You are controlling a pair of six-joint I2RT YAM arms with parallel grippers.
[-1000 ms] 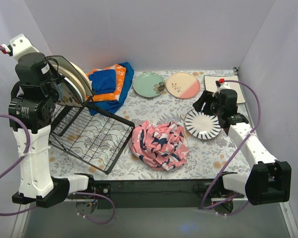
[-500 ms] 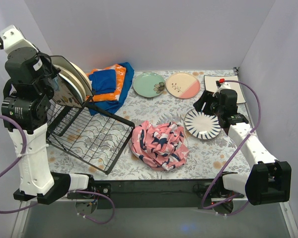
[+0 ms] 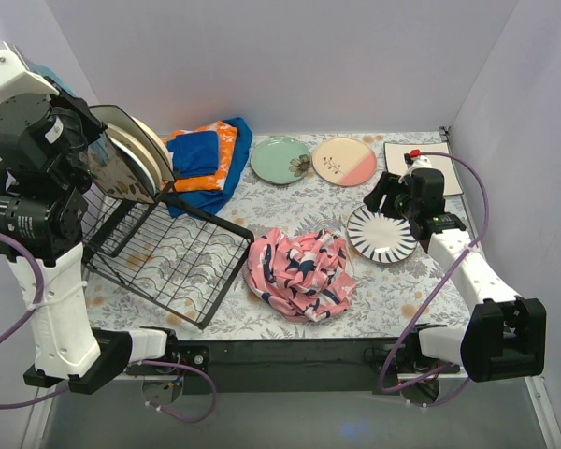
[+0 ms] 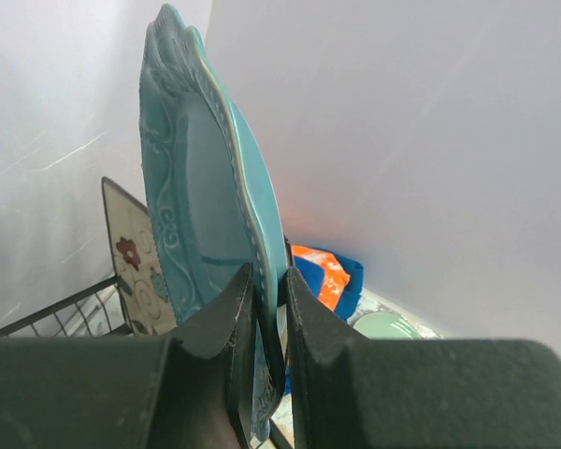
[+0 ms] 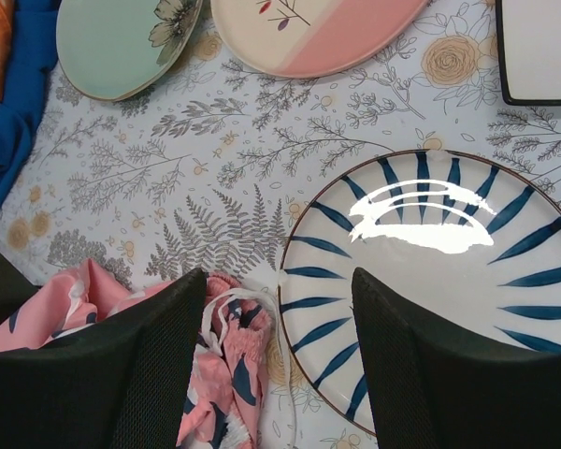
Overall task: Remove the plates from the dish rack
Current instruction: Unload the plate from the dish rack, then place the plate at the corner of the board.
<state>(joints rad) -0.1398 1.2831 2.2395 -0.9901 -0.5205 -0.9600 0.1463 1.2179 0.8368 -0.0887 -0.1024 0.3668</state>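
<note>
My left gripper (image 4: pixel 266 276) is shut on the lower rim of a teal plate (image 4: pixel 201 168), which it holds upright, high above the left end of the black dish rack (image 3: pixel 168 253). In the top view only a sliver of the teal plate (image 3: pixel 54 77) shows behind the wrist. Still leaning in the rack are a cream plate with red marks (image 4: pixel 131 267) and other cream plates (image 3: pixel 140 150). My right gripper (image 5: pixel 280 318) stands open and empty, well above the back left edge of a blue-striped plate (image 5: pixel 449 281) lying on the table.
On the table at the back lie a mint green plate (image 3: pixel 280 159), a cream-and-pink plate (image 3: pixel 344 161) and a cream square plate (image 3: pixel 430 154). A crumpled pink cloth (image 3: pixel 299 271) sits mid-table beside the striped plate. Folded blue-orange cloths (image 3: pixel 206 164) lie behind the rack.
My left arm has lifted up and to the left, carrying the teal plate away from the rack. The right arm has not moved.
</note>
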